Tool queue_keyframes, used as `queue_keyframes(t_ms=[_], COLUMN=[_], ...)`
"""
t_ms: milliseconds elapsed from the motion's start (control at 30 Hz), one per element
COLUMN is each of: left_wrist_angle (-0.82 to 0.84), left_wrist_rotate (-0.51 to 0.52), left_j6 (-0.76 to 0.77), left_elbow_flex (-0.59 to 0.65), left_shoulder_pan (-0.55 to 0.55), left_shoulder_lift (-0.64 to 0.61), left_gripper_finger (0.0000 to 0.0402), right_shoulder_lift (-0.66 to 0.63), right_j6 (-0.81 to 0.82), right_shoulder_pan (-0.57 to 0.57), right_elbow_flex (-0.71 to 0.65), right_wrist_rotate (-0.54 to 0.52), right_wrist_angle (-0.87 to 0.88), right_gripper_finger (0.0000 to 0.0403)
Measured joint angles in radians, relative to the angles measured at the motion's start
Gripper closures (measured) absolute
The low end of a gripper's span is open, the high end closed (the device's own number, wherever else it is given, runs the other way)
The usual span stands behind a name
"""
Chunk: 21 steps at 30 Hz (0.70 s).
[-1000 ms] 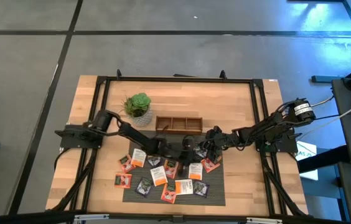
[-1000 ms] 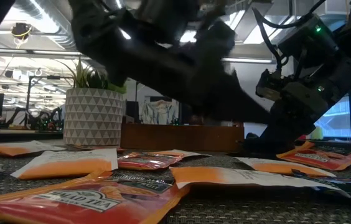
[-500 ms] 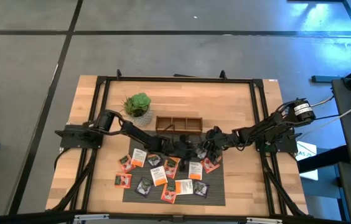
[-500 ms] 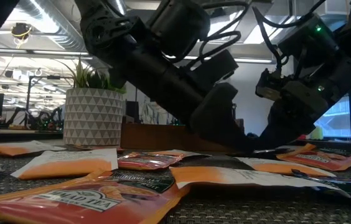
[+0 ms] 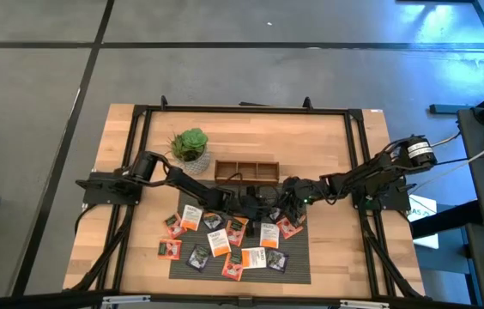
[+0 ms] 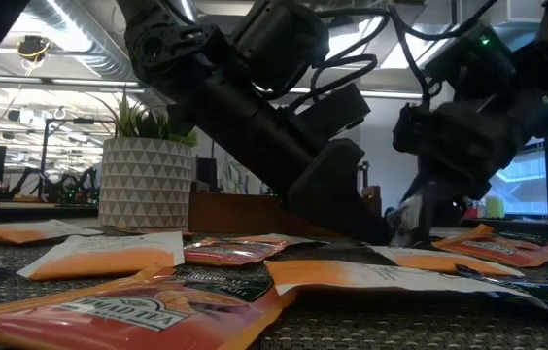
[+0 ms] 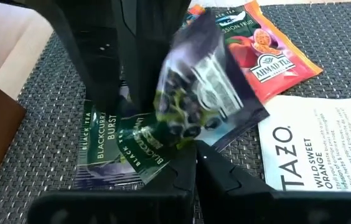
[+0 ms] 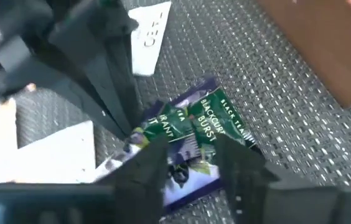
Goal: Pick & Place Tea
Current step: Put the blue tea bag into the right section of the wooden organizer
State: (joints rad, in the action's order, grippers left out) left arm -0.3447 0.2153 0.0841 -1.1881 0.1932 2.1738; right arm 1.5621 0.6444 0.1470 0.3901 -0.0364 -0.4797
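Left wrist view: left gripper (image 7: 194,163) pinches a dark blackcurrant sachet (image 7: 191,93) — right gripper (image 8: 191,163), fingers apart, faces it near the mat's (image 5: 298,257) far edge.

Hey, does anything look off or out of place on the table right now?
Yes. The left hand, shut, pinches a dark blackcurrant sachet by one edge, so it hangs tilted and crumpled over one more blackcurrant sachet lying on the mat. The right hand stands open right beside them.
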Motion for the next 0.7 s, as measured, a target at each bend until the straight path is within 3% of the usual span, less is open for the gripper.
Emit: queue_keyframes(t_ms=[200,267,533,700], left_wrist_angle=[0.004,0.004,0.015,0.025], left_wrist_rotate=[0.0,0.0,-0.018,-0.031], left_j6=[-0.001,0.0,-0.018,-0.018], left_elbow_flex=[0.0,0.0,0.0,0.0], left_shoulder_pan=[0.0,0.0,-0.002,-0.002], left_shoulder_lift=[0.0,0.0,0.0,0.0], left_gripper_finger=[0.0399,0.0399,0.0399,0.0399], right_shoulder_lift=[-0.007,-0.007,-0.007,-0.007], right_j6=[-0.012,0.005,0.012,0.127], right_shoulder_pan=[-0.029,-0.029,-0.068,-0.12], right_elbow_flex=[0.0,0.0,0.0,0.001], right_wrist_rotate=[0.164,0.174,0.223,0.262], right_wrist_angle=[0.001,0.0,0.0,0.004], right_gripper_finger=[0.0177,0.0166,0.0161,0.0168])
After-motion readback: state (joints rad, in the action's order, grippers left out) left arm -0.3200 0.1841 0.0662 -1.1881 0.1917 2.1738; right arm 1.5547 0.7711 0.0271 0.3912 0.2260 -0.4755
